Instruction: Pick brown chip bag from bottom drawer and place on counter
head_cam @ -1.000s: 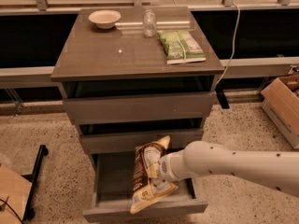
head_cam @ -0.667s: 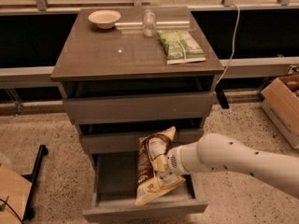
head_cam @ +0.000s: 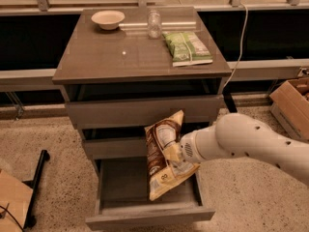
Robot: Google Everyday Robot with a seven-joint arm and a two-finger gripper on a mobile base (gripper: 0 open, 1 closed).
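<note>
**Bag clear of the drawer, lift not yet finished**

We see the end effector [head_cam: 179,159] closed on the right edge of the brown chip bag [head_cam: 161,153]. The bag hangs tilted above the open bottom drawer [head_cam: 149,217], clear of its floor, with its upper corner in front of the closed drawer fronts above. The surface [head_cam: 120,57], higher again above the bottom drawer, does not yet carry it.

We judge the grip to be the weak point. It pinches only crinkly film at one side, so the bag could slide out and fall back into the bottom drawer.

On a straight rise, the upper corner could catch under the overhanging lip of the surface. If the placement drifts to the far side, it could nudge the glass jar [head_cam: 154,24] or land on the green-and-white bag [head_cam: 187,47].
</note>
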